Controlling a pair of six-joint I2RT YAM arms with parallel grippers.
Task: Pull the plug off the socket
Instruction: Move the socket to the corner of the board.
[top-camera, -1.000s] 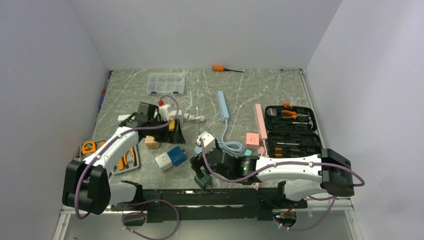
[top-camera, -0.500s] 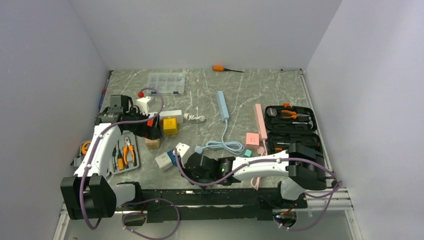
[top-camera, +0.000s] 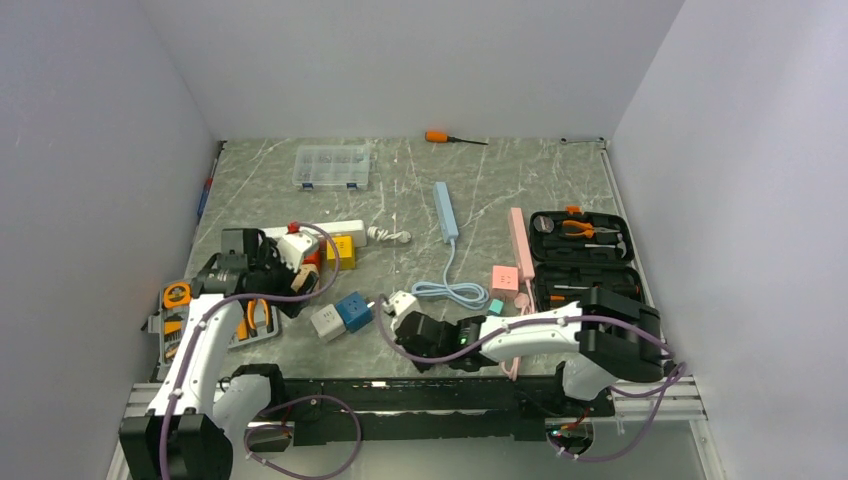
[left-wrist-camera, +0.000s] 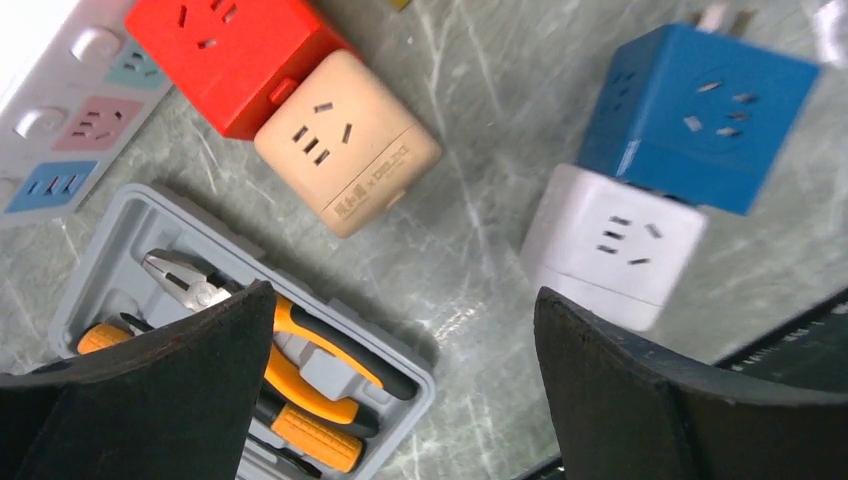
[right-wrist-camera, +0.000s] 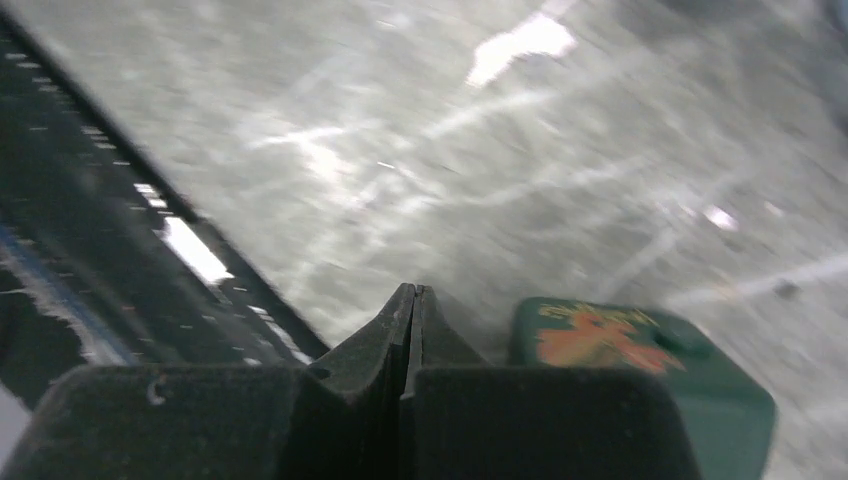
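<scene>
In the left wrist view a blue cube socket (left-wrist-camera: 700, 115) with bare prongs on its far side lies against a white cube socket (left-wrist-camera: 615, 245). A red cube (left-wrist-camera: 235, 55) touches a beige cube (left-wrist-camera: 345, 140). I cannot tell which of these is the plug. My left gripper (left-wrist-camera: 405, 300) hangs open above the bare table between the cubes and the tool tray, holding nothing. From above it is my left gripper (top-camera: 288, 295), left of the white cube (top-camera: 326, 322) and blue cube (top-camera: 353, 310). My right gripper (right-wrist-camera: 412, 290) is shut on nothing, low beside a green block (right-wrist-camera: 640, 370).
A grey tool tray (left-wrist-camera: 110, 245) with orange-handled pliers lies near the left gripper. A white power strip (top-camera: 335, 228), yellow cube (top-camera: 340, 250), blue strip (top-camera: 446, 210), pink strip (top-camera: 520, 243), pink cube (top-camera: 505, 278), black tool case (top-camera: 585, 262), clear organiser (top-camera: 333, 166) and screwdriver (top-camera: 445, 137) are spread over the table.
My left arm swung from over the white strip toward the near left, above the cubes and tray. My right gripper closed empty and lowered toward the near edge.
</scene>
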